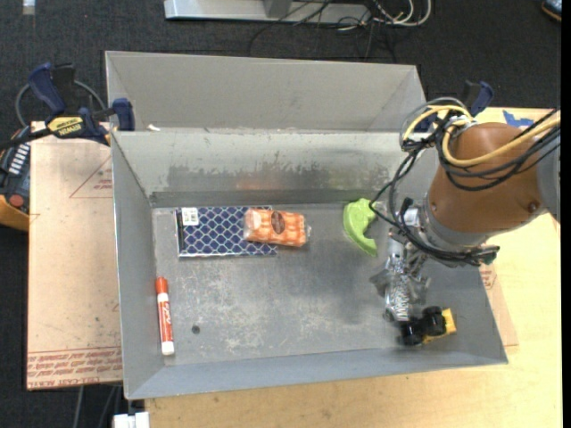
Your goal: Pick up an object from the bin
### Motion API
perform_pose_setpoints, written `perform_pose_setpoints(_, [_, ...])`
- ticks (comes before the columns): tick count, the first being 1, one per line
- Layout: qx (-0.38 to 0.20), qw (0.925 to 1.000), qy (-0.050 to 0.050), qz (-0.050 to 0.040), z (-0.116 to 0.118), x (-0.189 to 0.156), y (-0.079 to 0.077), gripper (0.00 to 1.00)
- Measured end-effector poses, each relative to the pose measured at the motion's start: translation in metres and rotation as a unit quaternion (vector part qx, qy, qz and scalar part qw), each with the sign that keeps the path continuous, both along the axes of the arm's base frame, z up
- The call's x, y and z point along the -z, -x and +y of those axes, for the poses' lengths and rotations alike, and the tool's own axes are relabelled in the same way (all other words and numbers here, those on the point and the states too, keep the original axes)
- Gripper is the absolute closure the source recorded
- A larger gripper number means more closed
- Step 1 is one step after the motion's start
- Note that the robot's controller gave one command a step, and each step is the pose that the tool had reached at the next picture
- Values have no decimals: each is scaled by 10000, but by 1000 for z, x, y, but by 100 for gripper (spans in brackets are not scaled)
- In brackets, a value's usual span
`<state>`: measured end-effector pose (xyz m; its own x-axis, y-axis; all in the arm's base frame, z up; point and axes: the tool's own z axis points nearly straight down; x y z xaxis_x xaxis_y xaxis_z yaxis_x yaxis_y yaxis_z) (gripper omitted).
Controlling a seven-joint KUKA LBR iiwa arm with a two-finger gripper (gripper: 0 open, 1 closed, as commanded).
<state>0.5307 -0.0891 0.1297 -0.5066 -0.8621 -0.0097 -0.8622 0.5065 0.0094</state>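
Jaws first: we cannot tell how wide they stand, and we see nothing between them, as the gripper (400, 306) hangs low in the front right corner of the grey bin (134, 266). We leave the blue patterned packet (214, 232), the orange snack pack (277, 226), the red and white marker (164, 315) and the green lump (359, 224) alone. Just beside the tip lies a small yellow-and-black toy truck (428, 325). We judge it best to centre over the toy, clear of the sloping wall, then close.
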Motion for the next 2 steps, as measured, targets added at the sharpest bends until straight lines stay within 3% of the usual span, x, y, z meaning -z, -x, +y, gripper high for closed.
perform_pose_setpoints(2, [7, 10000, -8, 23, 1, -19, 1, 100])
